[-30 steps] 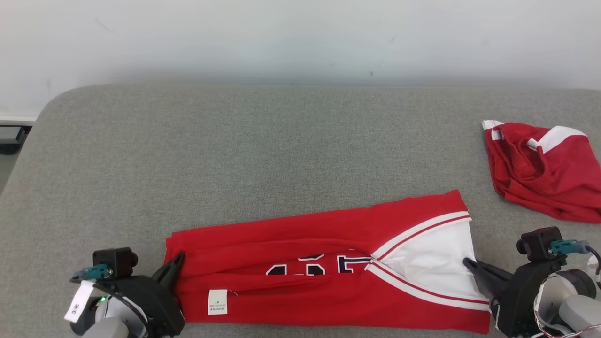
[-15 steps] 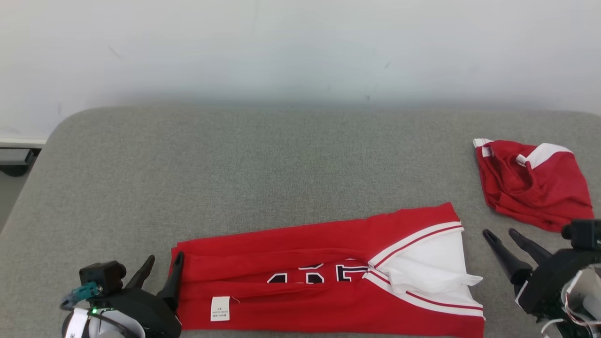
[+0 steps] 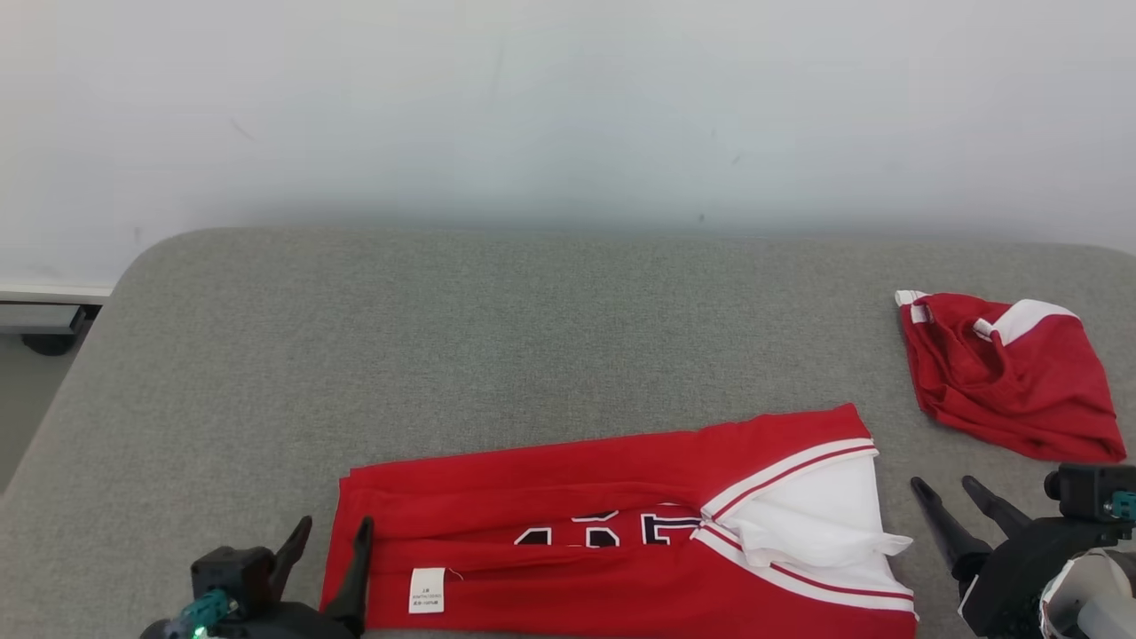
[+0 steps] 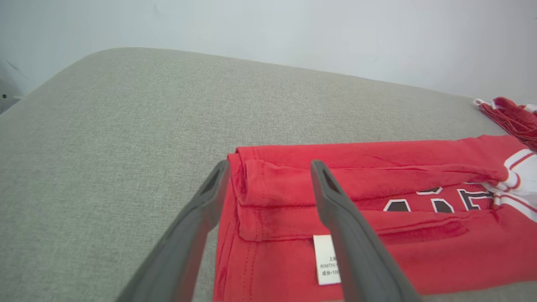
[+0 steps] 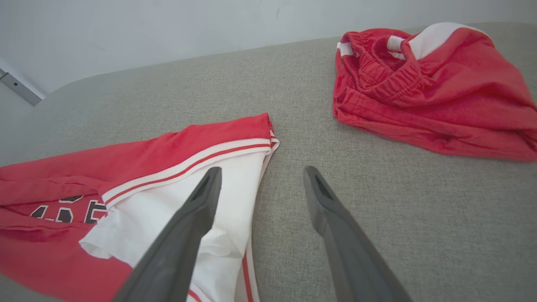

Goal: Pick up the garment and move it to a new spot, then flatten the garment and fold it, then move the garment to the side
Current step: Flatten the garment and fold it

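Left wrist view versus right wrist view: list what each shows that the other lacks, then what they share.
Left wrist view alone: the open left tool straddling the folded end of the red jersey, and the white care label. Right wrist view alone: the open right tool beside the jersey's white panel, and the elastic waistband of the red shorts. Shared: the jersey with its dark numerals, the shorts, the grey padded surface.

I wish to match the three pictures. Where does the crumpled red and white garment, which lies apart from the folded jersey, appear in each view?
Head view: the crumpled garment lies at the right edge, at mid height.
Left wrist view: a corner of it shows at the far right edge, above the middle.
Right wrist view: it fills the upper right.
Shared landmark: the white striped end of the folded jersey.
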`<state>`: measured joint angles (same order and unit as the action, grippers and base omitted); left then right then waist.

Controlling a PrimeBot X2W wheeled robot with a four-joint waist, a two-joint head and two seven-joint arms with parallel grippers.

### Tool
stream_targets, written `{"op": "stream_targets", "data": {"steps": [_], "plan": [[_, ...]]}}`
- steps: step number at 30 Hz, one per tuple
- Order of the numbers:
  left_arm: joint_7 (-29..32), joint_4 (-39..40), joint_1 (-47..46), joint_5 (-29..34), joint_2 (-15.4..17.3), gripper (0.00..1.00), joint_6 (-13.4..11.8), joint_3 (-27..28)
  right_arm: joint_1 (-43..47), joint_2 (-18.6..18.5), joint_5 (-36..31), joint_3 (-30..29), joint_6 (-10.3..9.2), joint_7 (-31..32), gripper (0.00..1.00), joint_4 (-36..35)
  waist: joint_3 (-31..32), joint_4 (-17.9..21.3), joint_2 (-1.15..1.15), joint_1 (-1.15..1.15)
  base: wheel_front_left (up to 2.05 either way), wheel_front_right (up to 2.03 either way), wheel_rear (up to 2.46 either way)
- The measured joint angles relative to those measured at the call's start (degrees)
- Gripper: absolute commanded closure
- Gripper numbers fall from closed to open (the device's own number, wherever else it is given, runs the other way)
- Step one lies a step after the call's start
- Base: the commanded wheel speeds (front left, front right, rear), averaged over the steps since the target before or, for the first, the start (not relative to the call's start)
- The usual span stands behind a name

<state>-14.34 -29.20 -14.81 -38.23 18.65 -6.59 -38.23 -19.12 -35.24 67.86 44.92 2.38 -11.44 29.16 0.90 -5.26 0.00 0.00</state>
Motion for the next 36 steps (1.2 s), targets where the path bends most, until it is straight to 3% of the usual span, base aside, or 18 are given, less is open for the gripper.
{"op": "stream_targets", "data": {"steps": [13,36], "plan": [[-0.01,9.65,4.7,5.64,0.97,0.0,-0.52,5.13,-2.27,2.05,-2.08,1.37,-5.56,1.49,0.0,1.49,-0.19,-1.47,0.0,0.0,0.0,0.0,0.0],[-0.07,14.81,7.85,14.01,-4.16,0.0,-0.53,13.48,-8.14,5.73,-2.9,6.61,-7.42,17.09,0.0,8.32,-3.58,-4.85,0.0,0.01,0.0,0.0,0.0]]}}
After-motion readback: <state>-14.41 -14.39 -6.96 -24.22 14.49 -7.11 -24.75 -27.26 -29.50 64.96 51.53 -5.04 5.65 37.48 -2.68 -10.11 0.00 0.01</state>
